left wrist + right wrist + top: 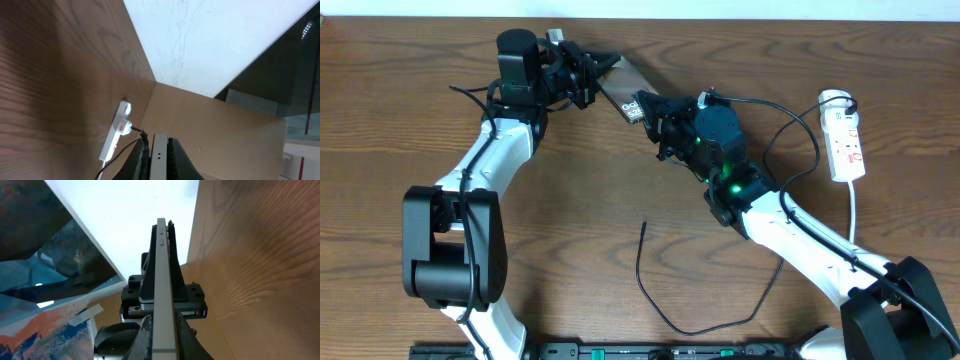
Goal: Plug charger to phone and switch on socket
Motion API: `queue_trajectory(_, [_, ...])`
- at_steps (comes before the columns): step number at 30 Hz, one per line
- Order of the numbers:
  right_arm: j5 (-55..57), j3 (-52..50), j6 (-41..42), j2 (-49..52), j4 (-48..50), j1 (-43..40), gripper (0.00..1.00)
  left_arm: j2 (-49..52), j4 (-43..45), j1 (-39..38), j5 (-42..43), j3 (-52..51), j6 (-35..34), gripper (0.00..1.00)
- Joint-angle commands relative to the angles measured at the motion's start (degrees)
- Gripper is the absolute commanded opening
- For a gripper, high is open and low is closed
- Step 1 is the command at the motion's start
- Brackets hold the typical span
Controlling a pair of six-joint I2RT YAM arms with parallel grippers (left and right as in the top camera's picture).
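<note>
The phone [620, 82] is held clear of the tabletop [570, 200] near its far edge, gripped at both ends. Its upper-left end is clamped by the left tool [588, 80], and its lower-right end by the right tool [650, 112]. Both tools are closed narrowly onto the phone's thin body. In the overhead view the phone is seen tilted, running diagonally from upper left to lower right between the two tools.

In the left wrist view the phone [159, 157] is seen edge-on, as a pale strip pinched between dark fingers [134, 162]. In the right wrist view the same pale edge [163, 280] runs away from the camera, pressed between that tool's fingers [186, 339]. At its far end it is seated in the other tool.

The charger [650, 290] is laid loose on the tabletop in front of the arms, well apart from the phone. Its thin black cable is curved in a long loop, and its plug tip [643, 224] is pointed toward the far edge, touched by neither tool.

The socket [846, 135] is placed at the far right of the tabletop, beyond the right arm, with red marks visible on its white body. A black cable is seen plugged into one end of it [131, 130].
</note>
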Motion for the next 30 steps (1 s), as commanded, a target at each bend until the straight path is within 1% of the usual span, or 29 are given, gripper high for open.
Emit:
queue_trajectory(1, [0.2,0.7,-0.8,-0.7,1.5,1.2,0.01,-0.9,-0.2,-0.3,-0.2,1.0,0.7,0.07])
queue_trajectory(6, [0.2,0.7,-0.9,-0.7,1.5,1.2,0.01,-0.9,-0.2,-0.3,-0.2,1.0,0.7,0.07])
queue_trajectory(7, [0.2,0.7,-1.0,-0.7,1.5,1.2,0.04,-0.9,-0.2,-0.3,-0.2,1.0,0.7,0.07])
queue_trajectory(9, [0.2,0.7,-2.0,-0.7,1.6,1.1,0.23,-0.9,-0.2,-0.3,-0.2,1.0,0.7,0.07])
queue_trajectory(11, [0.2,0.7,-2.6,-0.7,1.6,1.1,0.52,-0.9,-0.2,-0.3,-0.2,1.0,0.7,0.07])
queue_trajectory(13, [0.2,0.7,-2.6,-0.7,1.6,1.0,0.74,-0.9,-0.2,-0.3,-0.2,1.0,0.7,0.07])
queue_trajectory(14, [0.3,0.7,-2.6,-0.7,1.7,1.0,0.82,-0.9,-0.2,-0.3,-0.2,1.0,0.7,0.07])
queue_trajectory(15, [0.4,0.7,-2.6,-0.7,1.8,1.0,0.87,-0.9,-0.2,-0.3,-0.2,1.0,0.7,0.07])
queue_trajectory(17, [0.7,0.7,-2.6,-0.7,1.9,1.0,0.93,-0.9,-0.2,-0.3,-0.2,1.0,0.7,0.08])
queue_trajectory(20, [0.6,0.7,-2.8,-0.7,2.0,0.6,0.99,-0.9,-0.2,0.2,-0.2,1.0,0.8,0.07])
queue_trajectory(27, [-2.3,0.7,-6.9,-0.7,2.4,-2.1,0.99,-0.9,-0.2,4.4,2.6,1.0,0.8,0.07])
queue_trajectory(30, [-5.3,0.7,-11.5,-0.7,2.4,-3.8,0.99,-0.9,-0.2,7.0,5.8,1.0,0.8,0.07])
